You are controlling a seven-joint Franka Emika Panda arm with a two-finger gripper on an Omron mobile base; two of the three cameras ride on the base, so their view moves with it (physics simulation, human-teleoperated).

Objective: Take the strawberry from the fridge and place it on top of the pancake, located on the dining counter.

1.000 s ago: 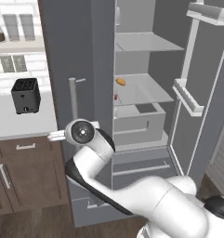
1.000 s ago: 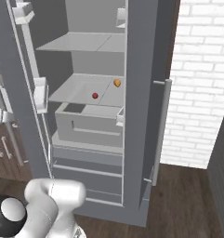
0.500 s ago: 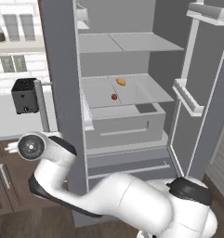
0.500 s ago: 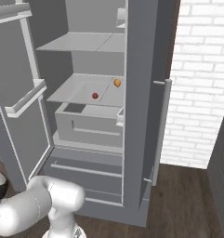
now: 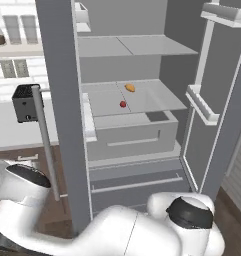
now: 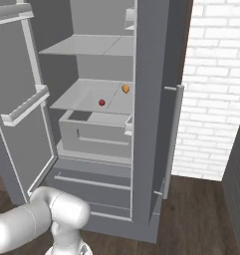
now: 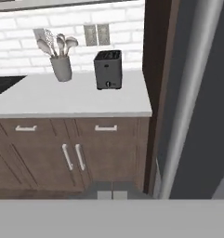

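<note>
Strawberry [image 5: 123, 104] sits on the middle shelf of the open fridge [image 5: 142, 60], near a larger orange-tan item [image 5: 130, 87], while the robot's arm is folded low and left, its hand camera facing a wall counter [image 7: 71, 100] with a toaster [image 7: 108, 69] and utensil jar [image 7: 62, 67]. How wide the claw stands cannot be told; it appears to hold nothing. Swinging back in, the arm could clip the left door's edge or grab the wrong food. No readable labels anywhere.
</note>
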